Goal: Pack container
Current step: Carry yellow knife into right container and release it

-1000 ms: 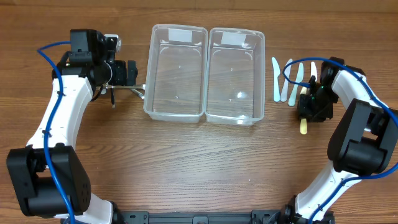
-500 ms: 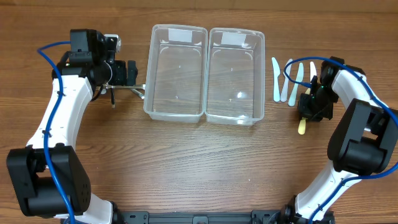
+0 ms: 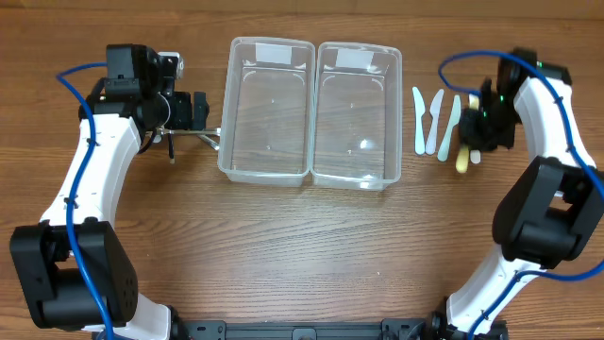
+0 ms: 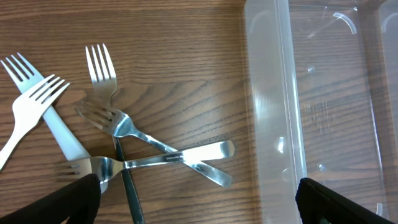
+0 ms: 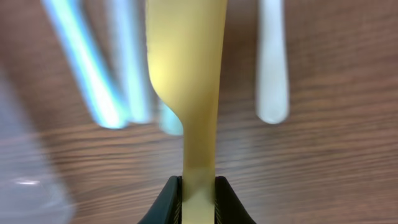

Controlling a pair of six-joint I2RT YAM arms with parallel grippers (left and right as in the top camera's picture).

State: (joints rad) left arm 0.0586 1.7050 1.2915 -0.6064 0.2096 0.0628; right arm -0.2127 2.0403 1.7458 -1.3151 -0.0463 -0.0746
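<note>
Right jaws are clenched on a yellow knife [image 5: 185, 93]; left jaws are spread wide. Picking seems done; next the knife must be carried into a container [image 3: 359, 104].

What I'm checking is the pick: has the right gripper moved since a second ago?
Yes: the right gripper, shut on the yellow utensil, moved up the overhead view, level with the white knives.

The right hand [image 5: 198, 194] pinches a yellow utensil [image 5: 185, 81] above blurred white utensils [image 5: 272, 62]
</note>
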